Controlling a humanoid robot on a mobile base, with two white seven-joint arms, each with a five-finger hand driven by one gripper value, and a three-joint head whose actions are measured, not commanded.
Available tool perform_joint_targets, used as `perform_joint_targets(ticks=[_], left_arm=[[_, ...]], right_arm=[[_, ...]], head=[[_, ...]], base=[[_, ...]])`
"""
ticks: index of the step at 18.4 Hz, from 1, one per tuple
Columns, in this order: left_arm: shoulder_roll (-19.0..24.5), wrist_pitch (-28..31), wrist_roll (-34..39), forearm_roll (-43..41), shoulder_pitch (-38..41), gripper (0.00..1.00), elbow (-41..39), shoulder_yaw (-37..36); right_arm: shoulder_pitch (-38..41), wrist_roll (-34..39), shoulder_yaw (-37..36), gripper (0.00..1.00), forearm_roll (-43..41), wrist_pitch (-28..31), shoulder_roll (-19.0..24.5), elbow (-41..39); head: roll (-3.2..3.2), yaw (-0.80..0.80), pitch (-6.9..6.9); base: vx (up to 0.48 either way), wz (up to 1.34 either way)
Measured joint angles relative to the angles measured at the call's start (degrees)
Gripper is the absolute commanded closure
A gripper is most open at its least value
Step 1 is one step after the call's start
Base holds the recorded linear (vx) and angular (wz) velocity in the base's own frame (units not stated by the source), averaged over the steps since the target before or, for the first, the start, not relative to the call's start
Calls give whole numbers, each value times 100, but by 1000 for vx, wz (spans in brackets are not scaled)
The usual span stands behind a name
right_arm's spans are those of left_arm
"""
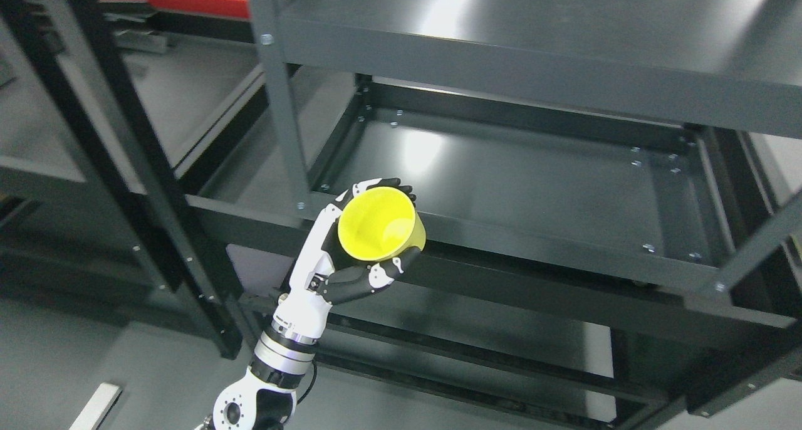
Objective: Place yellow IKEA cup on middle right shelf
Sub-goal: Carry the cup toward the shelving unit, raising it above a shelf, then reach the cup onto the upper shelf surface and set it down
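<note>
A yellow cup (381, 224) is held in my left hand (376, 229), whose arm rises from the bottom edge left of the middle. Fingers and thumb wrap the cup's side, and its open mouth faces the camera. The cup hangs just in front of the front lip of the middle right shelf (514, 185), near that shelf's left front corner. The shelf is a dark metal tray. My right arm does not show.
A grey upright post (282, 98) stands just left of the hand. The top shelf (551, 35) overhangs the middle one. A lower shelf (476, 330) lies beneath. A second dark rack (125, 135) stands to the left, with grey floor around.
</note>
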Motion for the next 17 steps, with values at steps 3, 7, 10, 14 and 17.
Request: perform_joint_targets(ticks=[3,7,10,14,17], left_arm=[[0,-192,7,2,-169,99,-20,-234],[1,-463,8,3,-704,99,-50,-512],[0,-546,8,27,-1274,100,-63,-719],[0,-581,408,76,-2138,100,-78,-981],[0,-563,1092,97,-2723,100,-84,-1093]], right_arm=[[-1,0,0,1,0,0,0,0],[-5,0,0,1,0,0,0,0],[-4,0,0,1,0,0,0,0],[-4,0,0,1,0,0,0,0],[-4,0,0,1,0,0,0,0]], head=[[0,0,-1],[0,0,-1],[0,0,-1],[0,0,-2],[0,0,-2]], base=[[34,-681],[97,-293],[115,-193],[113,-74],[83,10]])
